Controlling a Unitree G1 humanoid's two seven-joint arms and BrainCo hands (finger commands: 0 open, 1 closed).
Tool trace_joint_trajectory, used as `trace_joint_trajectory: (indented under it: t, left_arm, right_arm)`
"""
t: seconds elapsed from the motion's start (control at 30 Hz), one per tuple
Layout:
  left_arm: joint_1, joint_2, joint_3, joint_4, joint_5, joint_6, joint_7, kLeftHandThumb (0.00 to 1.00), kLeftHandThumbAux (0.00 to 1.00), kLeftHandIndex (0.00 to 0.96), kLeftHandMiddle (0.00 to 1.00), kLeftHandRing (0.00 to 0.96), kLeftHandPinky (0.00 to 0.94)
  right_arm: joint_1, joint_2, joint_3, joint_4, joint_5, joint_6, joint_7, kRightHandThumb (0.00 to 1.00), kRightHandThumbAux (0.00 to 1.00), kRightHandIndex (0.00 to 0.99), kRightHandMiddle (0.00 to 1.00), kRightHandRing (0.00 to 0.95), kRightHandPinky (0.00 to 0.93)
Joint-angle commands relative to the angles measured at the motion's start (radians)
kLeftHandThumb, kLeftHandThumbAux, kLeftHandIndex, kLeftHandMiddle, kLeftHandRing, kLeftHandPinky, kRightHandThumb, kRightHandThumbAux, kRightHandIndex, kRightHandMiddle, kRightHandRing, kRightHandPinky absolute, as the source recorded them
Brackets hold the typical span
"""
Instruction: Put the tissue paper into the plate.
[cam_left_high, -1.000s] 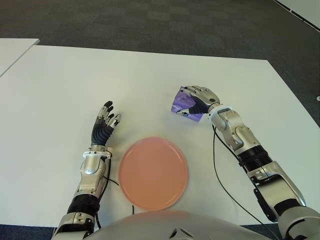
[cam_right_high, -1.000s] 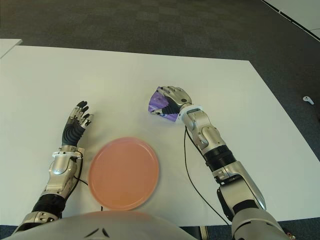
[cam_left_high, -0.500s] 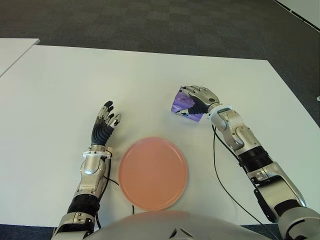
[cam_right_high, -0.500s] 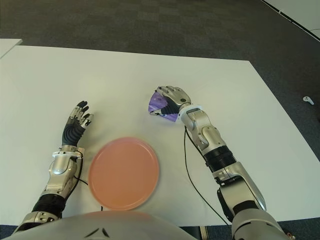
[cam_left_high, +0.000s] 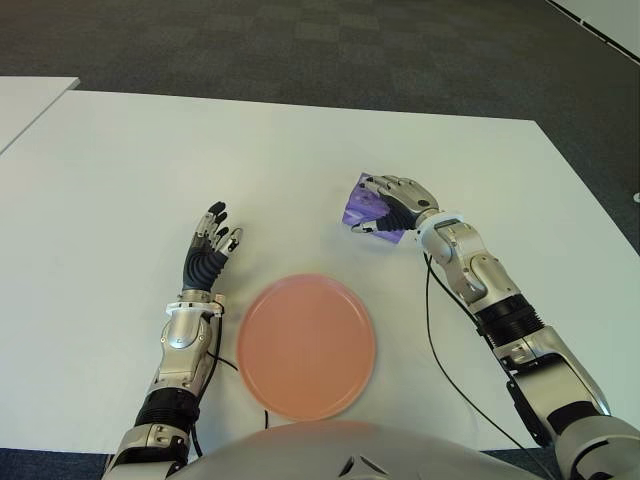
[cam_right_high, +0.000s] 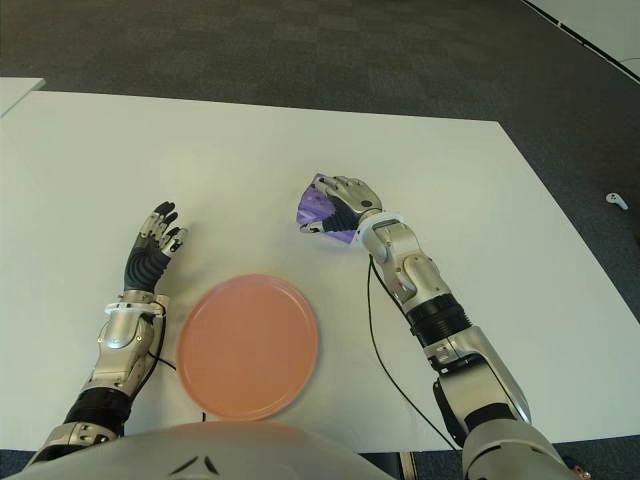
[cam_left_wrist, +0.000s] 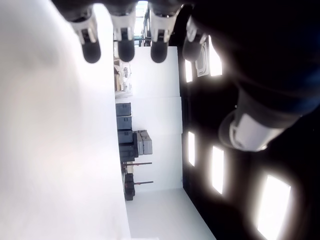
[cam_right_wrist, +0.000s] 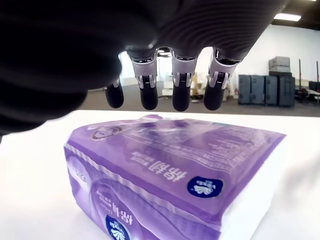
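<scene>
Purple tissue pack (cam_left_high: 366, 209) on the white table (cam_left_high: 120, 170) under the right hand (cam_left_high: 398, 200), fingers (cam_right_wrist: 180, 92) extended above, ungripped.

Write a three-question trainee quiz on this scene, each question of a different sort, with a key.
1. True or false: the tissue pack already lies in the plate.
2. Which hand is over the pack? A) left hand B) right hand
3. Fill in: the plate sits on the ___.

Key: 1. False, it lies on the table beyond the plate. 2. B; in the right wrist view its fingers hover above the pack, not closed. 3. table.
</scene>
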Motion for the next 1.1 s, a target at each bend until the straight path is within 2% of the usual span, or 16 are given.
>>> trace_joint_trajectory:
  t: [0.03, 0.7, 1.1]
  left_arm:
    - [0.083, -0.003, 0.001, 0.121, 0.013, 0.030, -0.008, 0.000, 0.582, 0.000, 0.000, 0.000, 0.000]
    - [0.086, 0.007, 0.007, 0.128, 0.009, 0.029, -0.010, 0.000, 0.572, 0.000, 0.000, 0.000, 0.000]
    - [0.093, 0.012, 0.005, 0.125, 0.014, 0.023, -0.011, 0.000, 0.573, 0.000, 0.000, 0.000, 0.000]
  right_arm:
    - [-0.021, 0.017, -0.008, 0.057, 0.011, 0.019, -0.008, 0.276, 0.279, 0.000, 0.000, 0.000, 0.000]
    - [-0.100, 0.052, 0.035, 0.251, -0.017, 0.006, -0.150, 0.279, 0.268, 0.000, 0.000, 0.000, 0.000]
    - [-0.124, 0.065, 0.054, 0.312, -0.012, 0.002, -0.205, 0.281, 0.267, 0.000, 0.000, 0.000, 0.000]
